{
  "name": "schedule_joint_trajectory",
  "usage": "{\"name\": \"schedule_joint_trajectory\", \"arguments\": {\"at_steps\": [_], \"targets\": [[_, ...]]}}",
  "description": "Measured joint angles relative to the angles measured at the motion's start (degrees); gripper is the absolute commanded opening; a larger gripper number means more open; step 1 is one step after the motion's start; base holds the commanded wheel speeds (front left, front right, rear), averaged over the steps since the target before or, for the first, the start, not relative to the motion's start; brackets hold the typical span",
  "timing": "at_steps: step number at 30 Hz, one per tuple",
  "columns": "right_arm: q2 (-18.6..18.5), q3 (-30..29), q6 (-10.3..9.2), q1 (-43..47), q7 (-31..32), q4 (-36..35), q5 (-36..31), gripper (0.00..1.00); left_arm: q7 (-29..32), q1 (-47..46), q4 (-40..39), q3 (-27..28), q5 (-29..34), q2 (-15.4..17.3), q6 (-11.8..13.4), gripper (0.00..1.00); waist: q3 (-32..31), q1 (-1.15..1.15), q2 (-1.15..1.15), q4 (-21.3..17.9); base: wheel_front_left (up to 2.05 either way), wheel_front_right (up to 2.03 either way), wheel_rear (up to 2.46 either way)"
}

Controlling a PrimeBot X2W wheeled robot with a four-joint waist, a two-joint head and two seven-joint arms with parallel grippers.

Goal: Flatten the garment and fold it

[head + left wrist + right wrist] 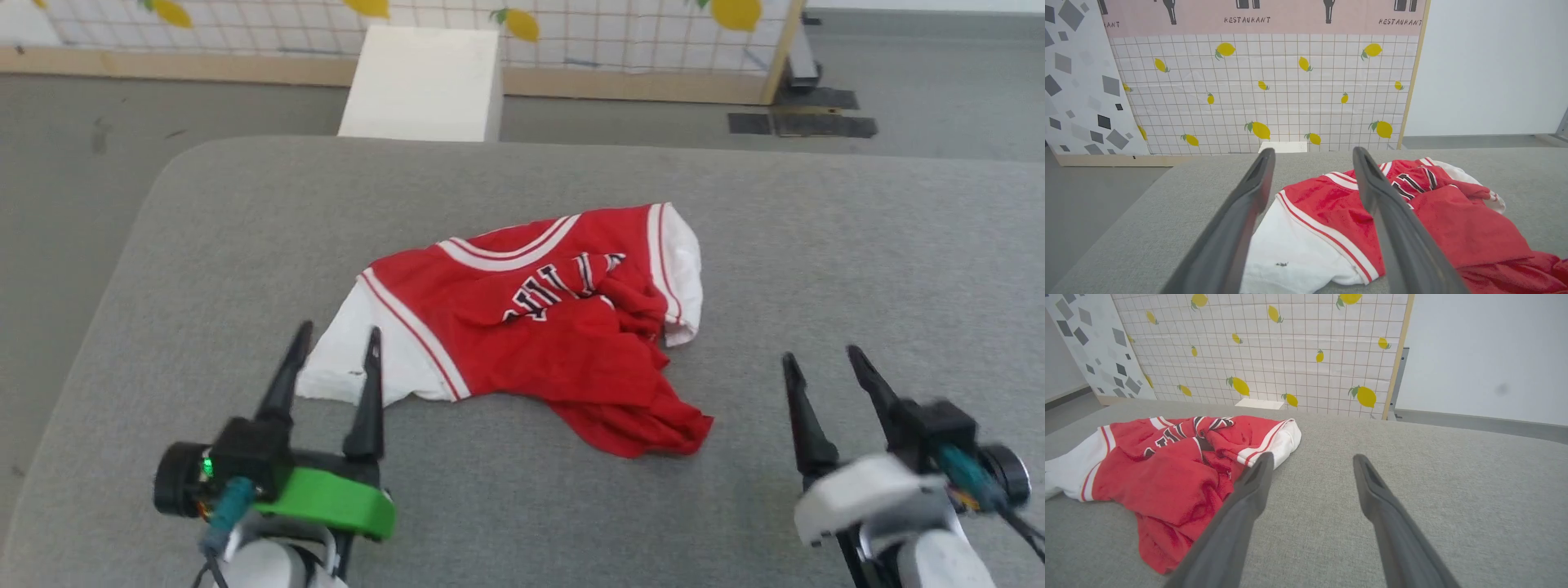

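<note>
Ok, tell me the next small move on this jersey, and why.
Probably bring the right gripper left to the bunched red corner and pinch it. The garment lies crumpled on the grey table, its lower part folded up over the lettering; the right gripper is open over bare table, and the left gripper is open at the white sleeve.

Red-and-white garment (563, 367), grey surface (816, 245)

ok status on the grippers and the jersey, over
Left gripper open, tips over white sleeve, holding nothing. Right gripper open, beside garment over bare grey surface. Garment crumpled, hem bunched, not flattened. Nothing in the way.
</note>
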Motion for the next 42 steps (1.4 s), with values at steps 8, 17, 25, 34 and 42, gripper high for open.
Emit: {"name": "schedule_joint_trajectory", "arguments": {"at_steps": [8,17,25,34,42], "targets": [[-7.3,6.2,0.02,-14.5,26.8,1.4,5.0,1.0,0.0,0.8,0.9,-1.5,3.2,-2.8,-2.1,1.0,3.2,0.0,0.0,4.9,0.0,0.0,0.0],[-10.0,6.0,0.0,-28.0,57.2,9.3,11.4,1.0,0.0,-0.4,2.0,-1.7,3.5,-4.2,-2.9,1.0,7.0,0.0,0.0,10.8,0.0,0.0,0.0],[-10.7,4.0,0.0,-31.0,62.9,16.1,6.9,1.0,0.0,-1.8,2.0,-2.7,3.4,-4.7,-2.9,1.0,10.4,0.0,0.0,15.2,0.0,0.0,0.0],[-10.5,6.6,-0.01,-30.2,57.0,16.4,4.6,0.0,0.0,-1.8,3.2,-2.0,3.0,-4.8,-2.4,1.0,10.9,0.0,0.0,16.2,0.0,0.0,0.0],[-16.8,9.1,0.0,-23.1,54.8,8.1,2.9,0.0,0.0,-0.8,4.1,0.0,3.1,-4.9,-3.0,1.0,7.6,0.0,0.0,12.6,0.0,0.0,0.0]]}}
